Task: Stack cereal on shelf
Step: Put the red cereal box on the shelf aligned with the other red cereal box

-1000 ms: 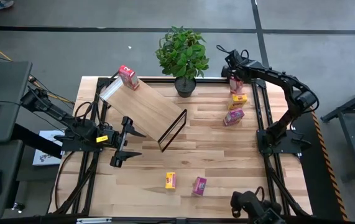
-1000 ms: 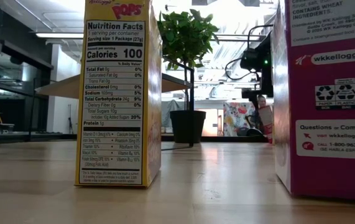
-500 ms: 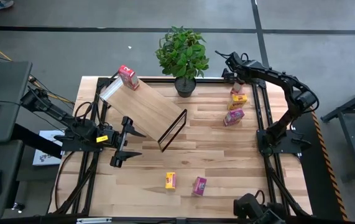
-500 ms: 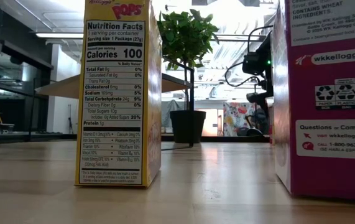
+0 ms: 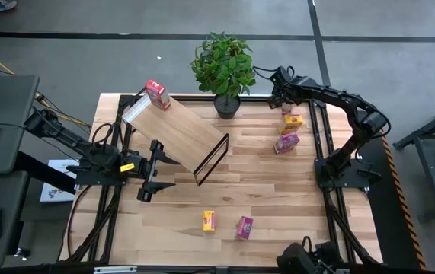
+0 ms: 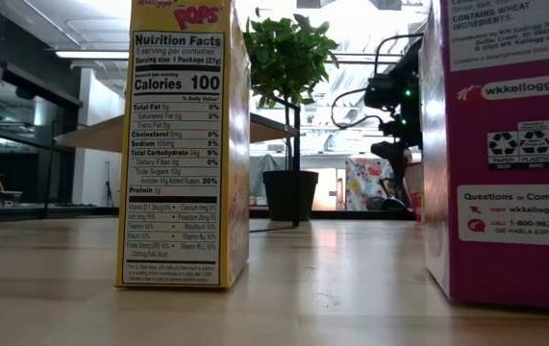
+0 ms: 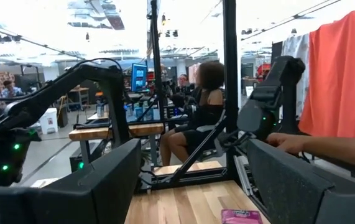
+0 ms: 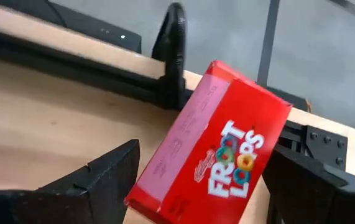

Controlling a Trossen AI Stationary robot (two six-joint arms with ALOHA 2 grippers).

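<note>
My right gripper [image 5: 276, 90] [image 8: 202, 155] hangs open over the table's far right corner. A red cereal box [image 8: 217, 152] [image 5: 286, 109] lies tilted on the table below and ahead of it, by the far black rail, and the fingers do not touch it. A yellow box [image 5: 293, 119] and a pink box [image 5: 286, 143] lie nearer. The shelf [image 5: 175, 129] stands slanted at the far left, with a second red box [image 5: 156, 93] on its upper corner. My left gripper [image 5: 154, 172] [image 7: 189, 186] waits open beside the shelf's near left side.
A potted plant [image 5: 223, 72] stands at the far edge between the shelf and my right gripper. A yellow box [image 5: 209, 220] [image 6: 183, 144] and a pink box [image 5: 244, 227] [image 6: 505, 144] stand near the near edge. Black rails [image 5: 318, 137] frame the table. People sit beyond it.
My right gripper has turned above the red box, barely moving from its place. The red box has stayed on the table at the far right. The left arm has kept still.
</note>
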